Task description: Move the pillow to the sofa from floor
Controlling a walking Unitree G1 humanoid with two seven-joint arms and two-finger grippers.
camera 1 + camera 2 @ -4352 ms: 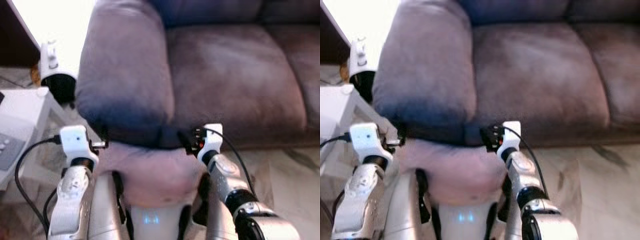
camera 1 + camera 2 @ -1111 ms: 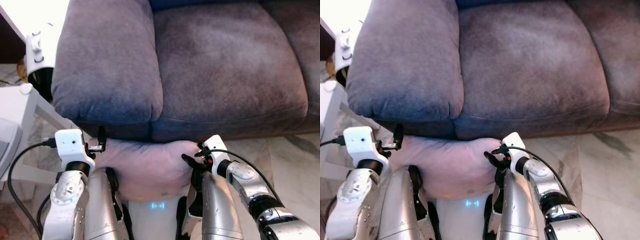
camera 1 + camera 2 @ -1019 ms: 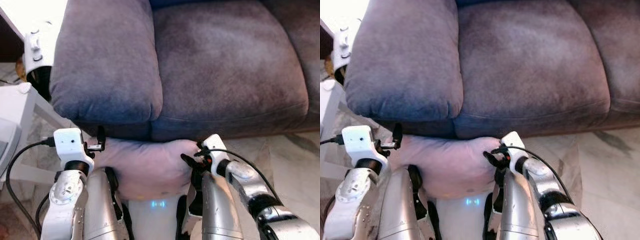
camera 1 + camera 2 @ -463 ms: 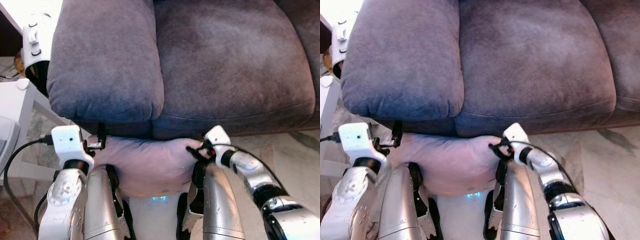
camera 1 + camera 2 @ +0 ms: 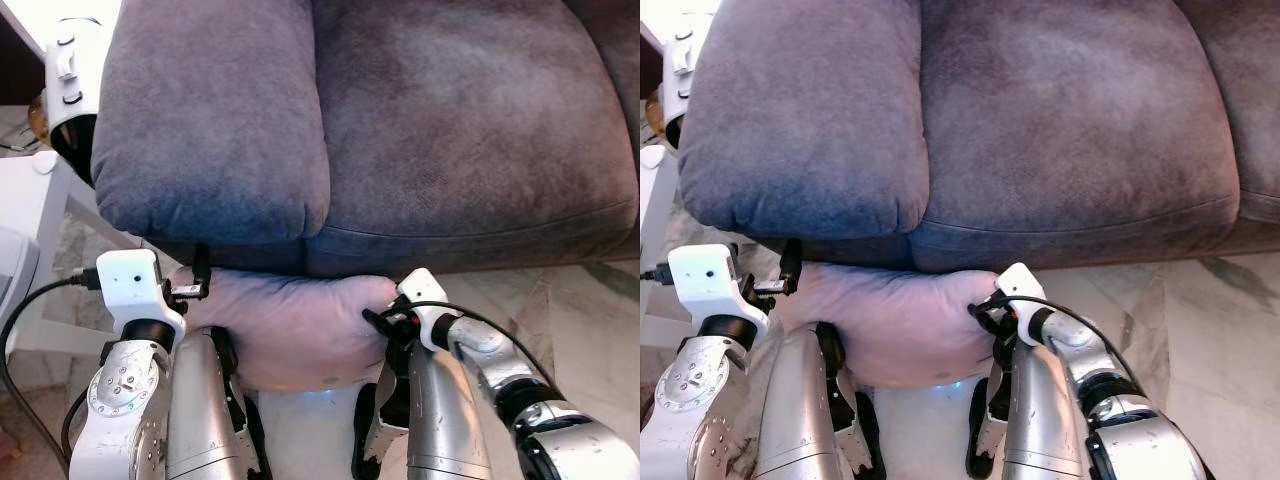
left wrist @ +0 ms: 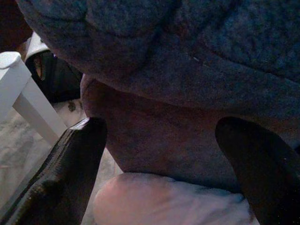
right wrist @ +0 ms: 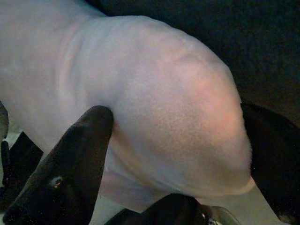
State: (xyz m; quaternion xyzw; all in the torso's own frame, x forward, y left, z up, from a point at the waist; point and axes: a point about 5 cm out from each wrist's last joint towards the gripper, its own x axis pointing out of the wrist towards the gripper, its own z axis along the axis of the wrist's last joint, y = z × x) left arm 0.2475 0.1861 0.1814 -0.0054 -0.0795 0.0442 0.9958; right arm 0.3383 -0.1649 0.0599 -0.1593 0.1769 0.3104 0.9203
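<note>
A pale pink pillow [image 5: 290, 325] is pressed between my two arms, held low in front of me. It touches the front of the grey-purple sofa [image 5: 460, 130], just under the wide armrest [image 5: 210, 110]. My left gripper [image 5: 198, 285] sits at the pillow's left end. In the left wrist view its fingers [image 6: 70, 164] stand wide apart, with the sofa front between them and the pillow [image 6: 164, 201] below. My right gripper [image 5: 380, 322] clasps the pillow's right end. In the right wrist view a finger [image 7: 75, 164] dents the pillow [image 7: 154, 103].
A white side table [image 5: 30, 200] stands at the left, close to my left arm. A white and black device [image 5: 70, 80] sits behind it by the armrest. Pale marble floor [image 5: 590, 320] lies to the right, in front of the sofa.
The camera has come closer to the sofa, which looms larger now. The pillow stays between my arms. My right gripper has dipped slightly and pressed back against the pillow's end.
</note>
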